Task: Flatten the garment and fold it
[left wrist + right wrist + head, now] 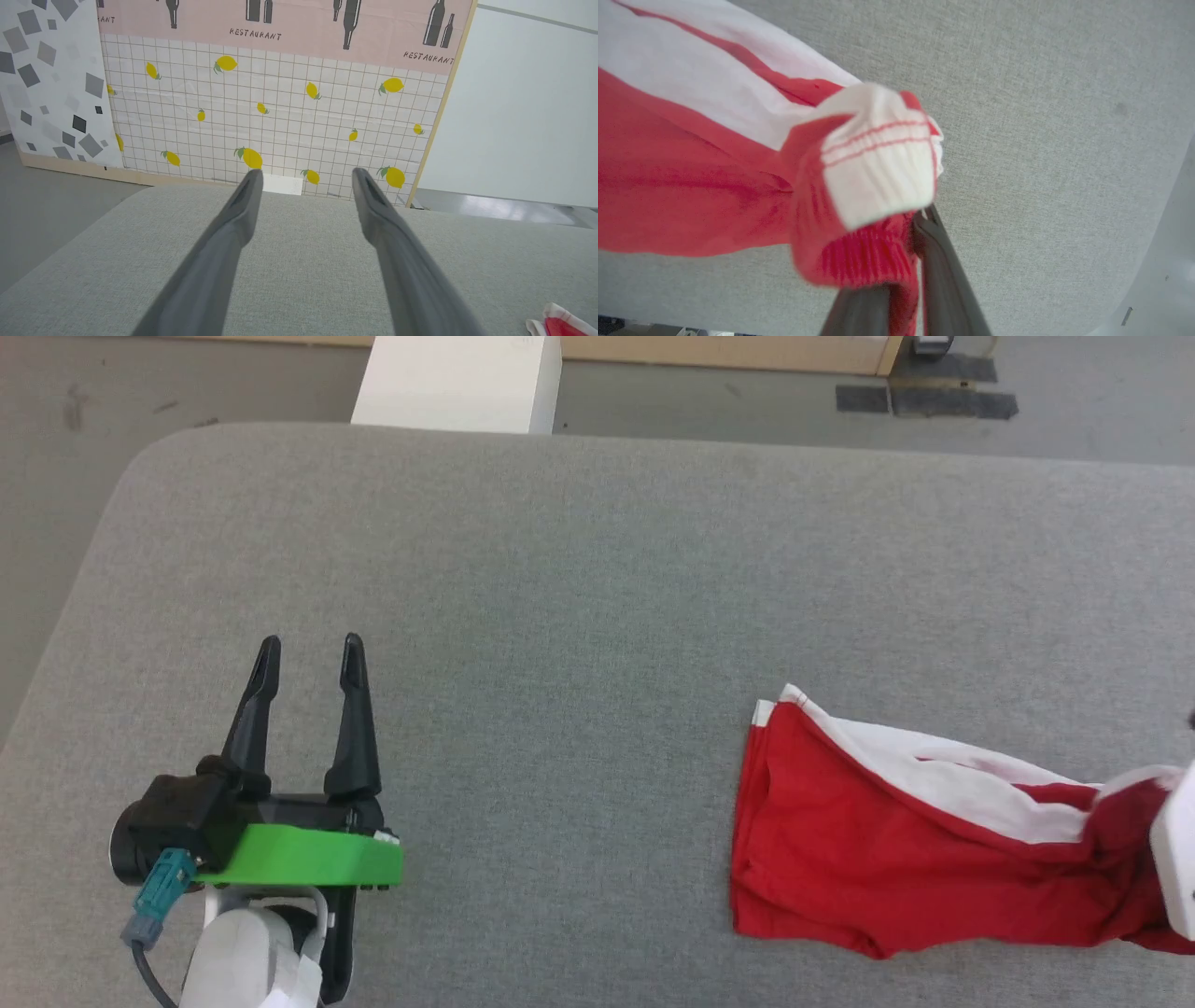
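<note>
Count: two grippers, one garment, one grey table (597,569).
Left gripper (312,642): fingers spread wide, empty, over table's left part.
Garment (822,831): on table's right side, bright red, broad white band, rumpled.
Right gripper (908,252): fingers pinching garment's ribbed end.

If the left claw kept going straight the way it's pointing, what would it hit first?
Nothing close: the left claw points across the grey table, away from the garment. Past the far edge, likely the white block or the lemon-patterned panel; depth is unclear.
</note>
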Robot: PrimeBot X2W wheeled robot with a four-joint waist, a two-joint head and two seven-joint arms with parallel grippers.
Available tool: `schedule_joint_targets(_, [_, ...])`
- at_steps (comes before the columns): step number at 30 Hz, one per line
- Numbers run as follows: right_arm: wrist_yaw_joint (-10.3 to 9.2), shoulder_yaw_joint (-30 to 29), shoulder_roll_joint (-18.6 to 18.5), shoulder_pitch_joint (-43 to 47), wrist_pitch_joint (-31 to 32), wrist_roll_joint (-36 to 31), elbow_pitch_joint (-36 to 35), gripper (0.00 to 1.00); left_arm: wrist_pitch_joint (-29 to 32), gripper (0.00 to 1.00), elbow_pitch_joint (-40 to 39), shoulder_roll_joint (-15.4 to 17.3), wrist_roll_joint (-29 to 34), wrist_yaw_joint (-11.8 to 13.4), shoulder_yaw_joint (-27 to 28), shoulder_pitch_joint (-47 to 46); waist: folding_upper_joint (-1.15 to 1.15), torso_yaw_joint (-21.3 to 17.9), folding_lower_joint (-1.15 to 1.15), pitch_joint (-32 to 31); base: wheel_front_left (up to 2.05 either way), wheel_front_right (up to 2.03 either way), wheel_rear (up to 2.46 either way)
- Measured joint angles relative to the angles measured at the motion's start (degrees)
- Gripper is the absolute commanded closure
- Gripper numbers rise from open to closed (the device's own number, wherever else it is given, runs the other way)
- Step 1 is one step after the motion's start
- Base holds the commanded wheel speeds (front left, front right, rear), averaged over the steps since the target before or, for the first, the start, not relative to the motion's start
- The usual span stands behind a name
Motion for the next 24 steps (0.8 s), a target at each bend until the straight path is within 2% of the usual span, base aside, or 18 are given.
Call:
schedule_joint_targets(5, [0.00,1.79,0.98,0.47,6.78,5.26,-9.05,1.00,0.00,0.00,0.04,-0.01,-0.01,0.00,-0.09,0.67,0.00,-0.57,0.00,-1.48,0.00,0.00,0.00])
schedule_joint_targets(10, [-0.01,3.48,6.59,0.40,9.13,9.03,-13.02,1.00,0.00,0.00,0.03,-0.01,-0.02,0.00,-0.45,0.85,0.00,-0.92,0.00,-1.97,0.00,0.00,0.00])
schedule_joint_targets(11, [-0.02,4.86,10.79,0.24,8.84,9.60,-12.68,1.00,0.00,0.00,-0.01,-0.02,-0.07,0.00,-0.67,0.85,0.00,-0.74,0.00,-1.85,0.00,0.00,0.00])
schedule_joint_targets(14, [-0.03,5.86,14.57,-0.45,6.28,9.50,-10.89,1.00,0.00,0.00,-0.09,-0.02,-0.19,0.00,-0.75,0.85,0.00,-0.41,0.00,-1.53,0.00,0.00,0.00])
schedule_joint_targets(20, [-0.03,8.29,20.58,-1.70,-0.31,7.60,-5.08,1.00,0.00,0.00,-0.15,-0.02,-0.63,-0.01,-0.86,0.86,0.00,0.53,0.00,-0.65,0.00,0.00,0.00])
schedule_joint_targets(24, [-0.03,9.49,23.01,-2.85,-5.02,5.84,-0.99,1.00,0.00,0.00,-0.21,-0.02,-0.69,-0.01,-0.92,0.86,0.00,0.94,0.00,0.07,0.00,0.00,0.00])
